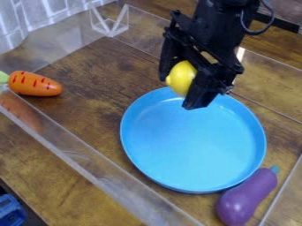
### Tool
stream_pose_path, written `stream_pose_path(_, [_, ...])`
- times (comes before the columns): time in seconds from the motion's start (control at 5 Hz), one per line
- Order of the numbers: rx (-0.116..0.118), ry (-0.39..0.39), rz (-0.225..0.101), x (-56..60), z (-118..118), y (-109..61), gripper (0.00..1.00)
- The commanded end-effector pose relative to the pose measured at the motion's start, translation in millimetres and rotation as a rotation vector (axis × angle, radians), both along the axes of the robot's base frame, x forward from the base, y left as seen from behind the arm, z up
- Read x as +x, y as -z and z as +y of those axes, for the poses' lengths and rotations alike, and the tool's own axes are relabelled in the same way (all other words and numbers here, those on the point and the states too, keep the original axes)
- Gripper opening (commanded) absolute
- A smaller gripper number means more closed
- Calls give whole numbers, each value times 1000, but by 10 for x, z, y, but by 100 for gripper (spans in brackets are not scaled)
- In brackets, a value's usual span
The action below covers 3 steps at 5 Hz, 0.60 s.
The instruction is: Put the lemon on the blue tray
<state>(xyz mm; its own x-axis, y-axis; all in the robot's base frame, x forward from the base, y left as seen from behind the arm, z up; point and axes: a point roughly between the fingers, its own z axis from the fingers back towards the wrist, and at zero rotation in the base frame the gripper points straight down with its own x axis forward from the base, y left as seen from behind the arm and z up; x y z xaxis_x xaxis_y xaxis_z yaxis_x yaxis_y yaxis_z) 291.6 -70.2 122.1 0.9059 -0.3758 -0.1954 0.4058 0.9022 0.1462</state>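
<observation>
While an orange carrot (34, 84) lies at far left on the wooden table (94, 115), the black gripper (192, 79) holds the lemon (181, 77) clamped in the air above the blue tray's (195, 141) far rim; a purple eggplant (246, 197) rests beside the tray's near right edge.

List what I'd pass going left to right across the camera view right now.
carrot → lemon held in the gripper, above the blue tray → eggplant
</observation>
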Motion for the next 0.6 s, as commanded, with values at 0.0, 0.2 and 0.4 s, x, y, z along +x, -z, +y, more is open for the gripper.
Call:
stream_pose_path(0.0, [-28, -24, -54, -23, -166, -55, 0])
stream_pose_path(0.2, [-40, -37, -39, -142, -335, 113, 0])
stream_pose_path(0.4, [-50, 8, -20, -160, -436, 313, 0])
